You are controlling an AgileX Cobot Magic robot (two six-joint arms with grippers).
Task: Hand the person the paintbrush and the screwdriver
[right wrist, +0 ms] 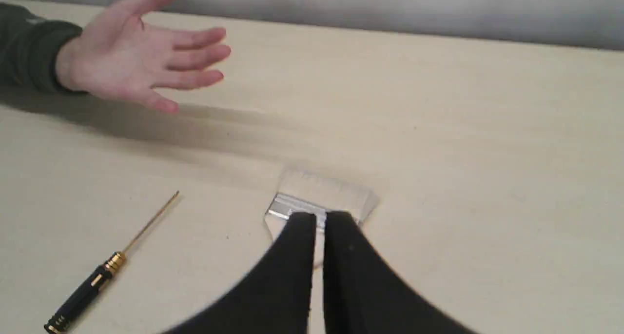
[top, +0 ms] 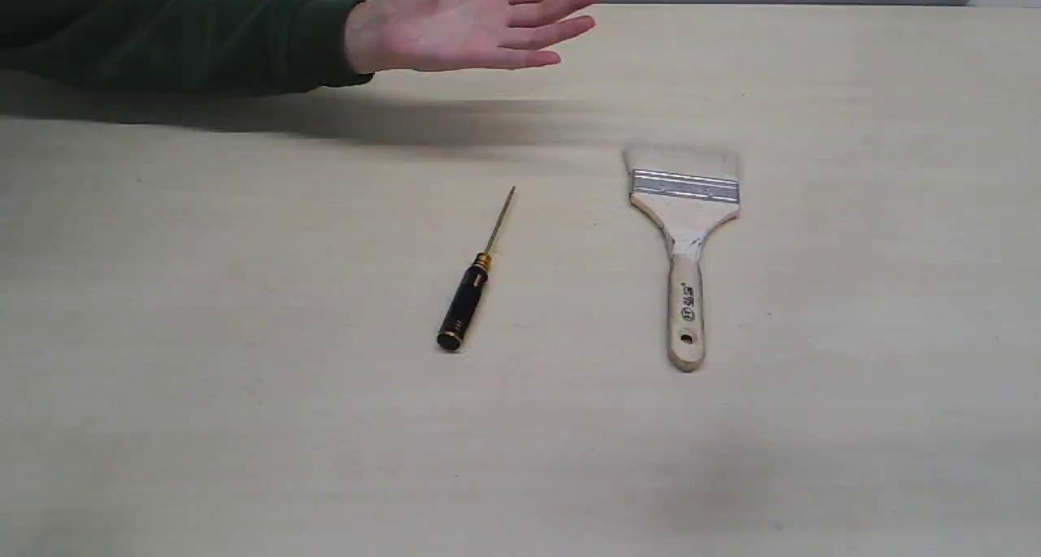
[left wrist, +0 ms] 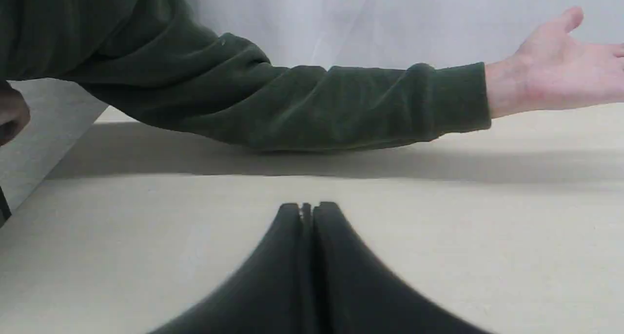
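Nearest, the right gripper [right wrist: 319, 219] has its black fingers almost pressed together, a thin slit between them, holding nothing and pointing toward the paintbrush [top: 686, 215], which lies flat on the table [top: 244, 419] with its bristles far. The left gripper [left wrist: 306, 208] is pressed tight and empty. The screwdriver [top: 470, 289] lies left of the paintbrush, apart from it. The person's open hand [top: 463, 24] hovers far left.

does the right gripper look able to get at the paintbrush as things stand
Probably yes. The paintbrush lies flat ahead of the right gripper, nothing on it or in between, and the screwdriver lies well apart. The jaws stand nearly shut, so they would need to open first.
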